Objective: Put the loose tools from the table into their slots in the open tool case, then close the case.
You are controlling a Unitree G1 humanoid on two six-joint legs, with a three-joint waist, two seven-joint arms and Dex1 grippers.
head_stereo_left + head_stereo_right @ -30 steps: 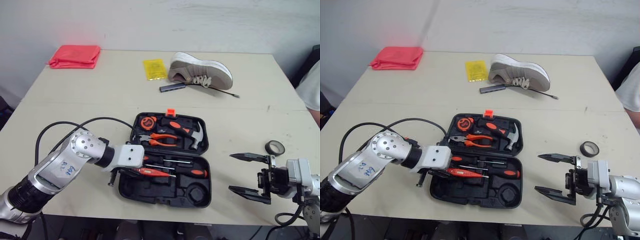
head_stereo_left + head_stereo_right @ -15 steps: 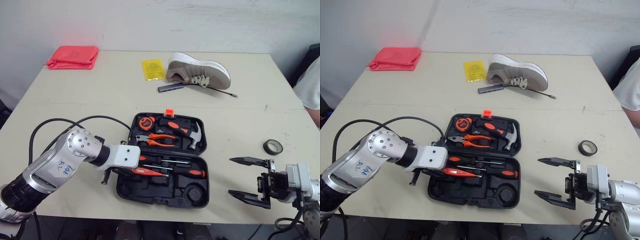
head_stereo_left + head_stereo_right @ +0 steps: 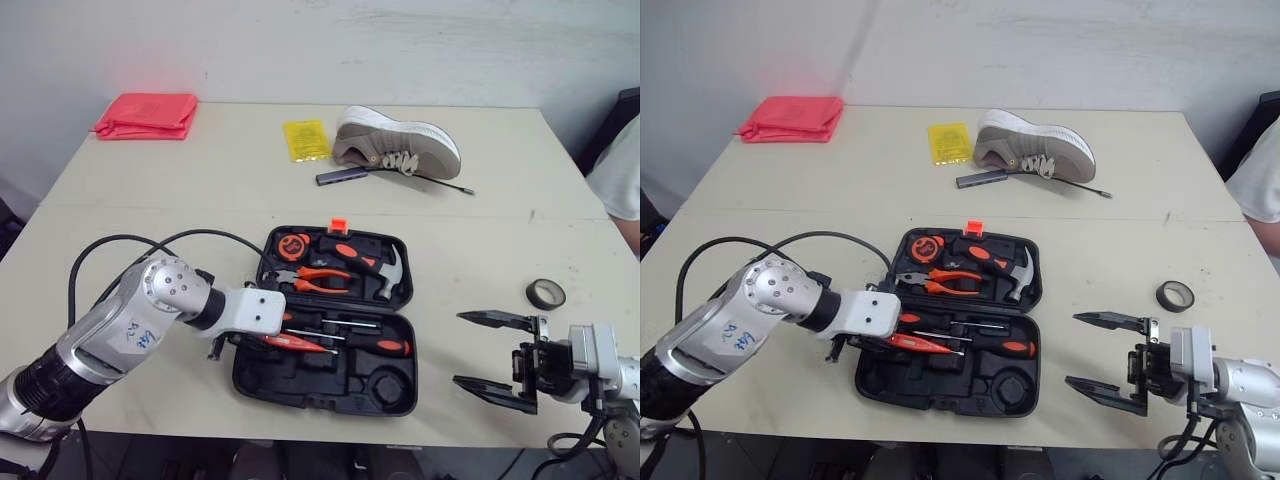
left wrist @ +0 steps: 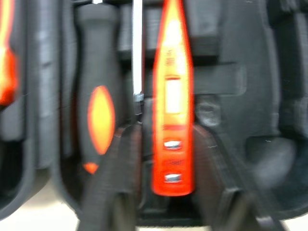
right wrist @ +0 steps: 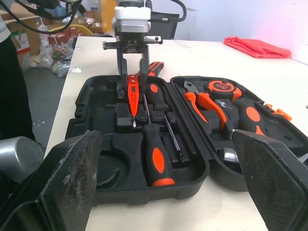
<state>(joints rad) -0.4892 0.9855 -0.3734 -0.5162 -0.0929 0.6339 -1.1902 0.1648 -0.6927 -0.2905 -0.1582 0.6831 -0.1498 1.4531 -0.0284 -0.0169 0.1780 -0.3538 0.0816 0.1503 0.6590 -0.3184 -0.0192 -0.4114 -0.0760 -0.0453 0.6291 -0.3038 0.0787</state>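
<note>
the head views show the open tool case (image 3: pixel 300 378) lying flat near the front of the table (image 3: pixel 150 190), with a roll of tape (image 3: pixel 548 293) loose on the table well to its right, just past the right gripper (image 3: pixel 458 348), whose fingers are spread wide on nothing. from there the left gripper is hidden under its own wrist at the case's left edge. the right wrist view shows the left gripper (image 5: pixel 131 84) standing astride an orange tester pen (image 4: pixel 172 96) that lies in the case beside a black-handled screwdriver (image 4: pixel 98 106). the left wrist view is blurred, so whether the pen is pinched i cannot tell. a white sleeve (image 3: pixel 625 170) is cut off at the right edge.
</note>
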